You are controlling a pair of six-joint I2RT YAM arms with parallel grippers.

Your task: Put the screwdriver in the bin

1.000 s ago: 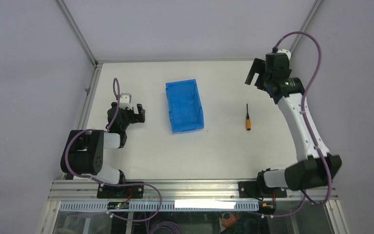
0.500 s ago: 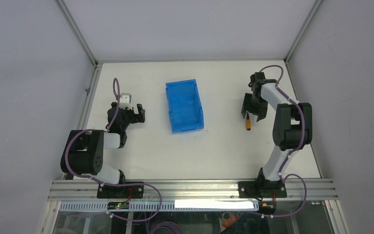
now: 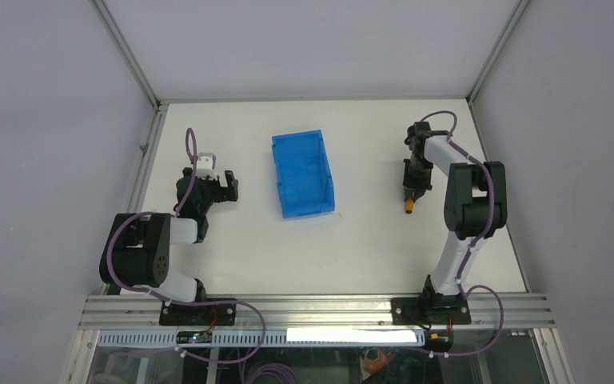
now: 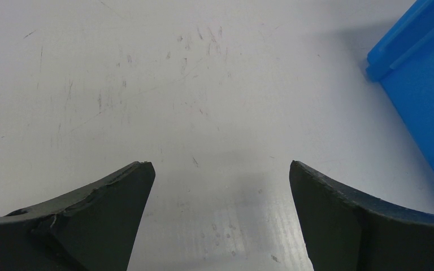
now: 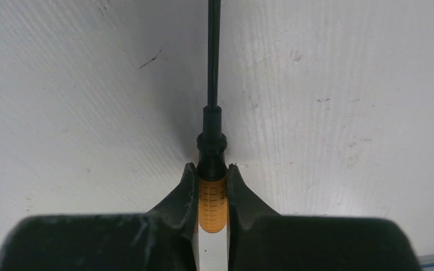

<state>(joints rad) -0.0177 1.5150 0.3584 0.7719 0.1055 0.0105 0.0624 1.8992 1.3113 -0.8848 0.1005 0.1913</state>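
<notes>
The screwdriver (image 5: 212,197) lies on the white table (image 3: 368,240) at the right, orange handle toward me and thin black shaft pointing away. My right gripper (image 5: 211,172) is down on it, both fingers pressed against the orange handle. From above only the handle's orange end (image 3: 408,206) shows below the right gripper (image 3: 412,190). The blue bin (image 3: 302,173) stands open-topped in the table's middle, well left of the screwdriver. My left gripper (image 4: 220,169) hovers open over bare table, with a corner of the bin (image 4: 424,73) at its right.
Metal frame rails (image 3: 132,72) and grey walls border the table on the left, back and right. The left arm (image 3: 148,248) rests folded at the near left. The right arm (image 3: 472,208) is bent over the table's right side.
The right arm came down from above onto the screwdriver. Its jaws went from wide open to shut on the orange handle. The left arm and the bin stayed still.
</notes>
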